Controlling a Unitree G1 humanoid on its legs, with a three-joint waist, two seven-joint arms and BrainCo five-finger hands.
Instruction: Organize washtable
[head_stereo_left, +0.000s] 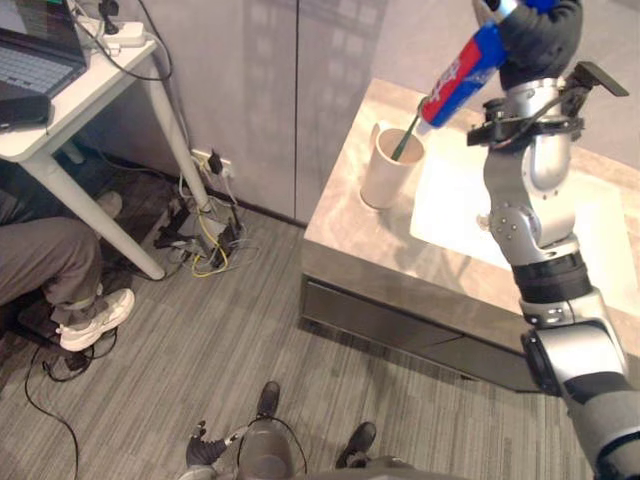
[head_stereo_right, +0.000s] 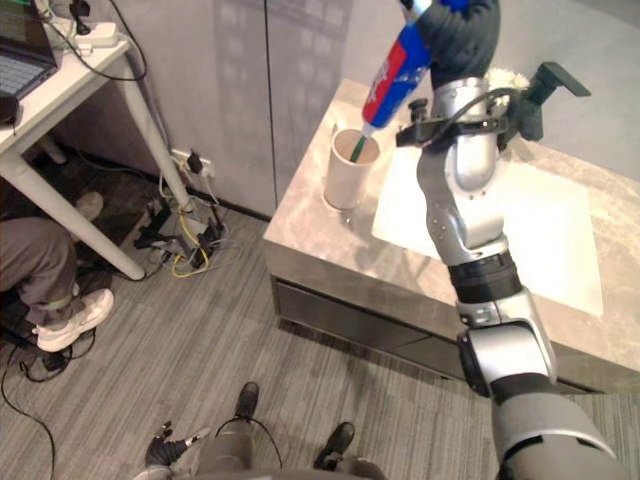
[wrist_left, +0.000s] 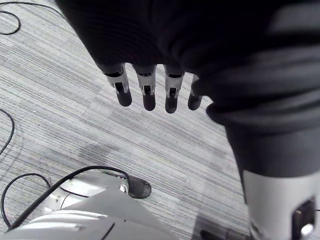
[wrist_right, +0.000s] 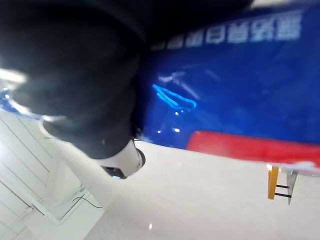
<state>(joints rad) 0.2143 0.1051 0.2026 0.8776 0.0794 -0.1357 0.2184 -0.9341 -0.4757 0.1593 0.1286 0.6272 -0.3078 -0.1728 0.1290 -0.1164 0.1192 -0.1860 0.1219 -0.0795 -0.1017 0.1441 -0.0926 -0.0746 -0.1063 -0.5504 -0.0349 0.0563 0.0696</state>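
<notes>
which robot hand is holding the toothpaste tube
The right robot hand, raised above the cup, grips the blue and red tube; the left robot hand hangs empty over the carpet.

Grey striped carpet (head_stereo_left: 250, 325); white desk (head_stereo_left: 100, 82); grey wall (head_stereo_left: 260, 90).

Soft, even indoor light falls from above. The pale stone countertop (head_stereo_left: 350, 245) carries a mild sheen, and the white mat (head_stereo_left: 450, 210) is the brightest patch. The cup (head_stereo_left: 385, 175) throws only a faint shadow at its base. Under the desk (head_stereo_left: 95, 85) the floor (head_stereo_left: 200, 330) is dim. Small glints sit on the blue tube (wrist_right: 225, 85), against a bright ceiling (wrist_right: 200, 205).
</notes>
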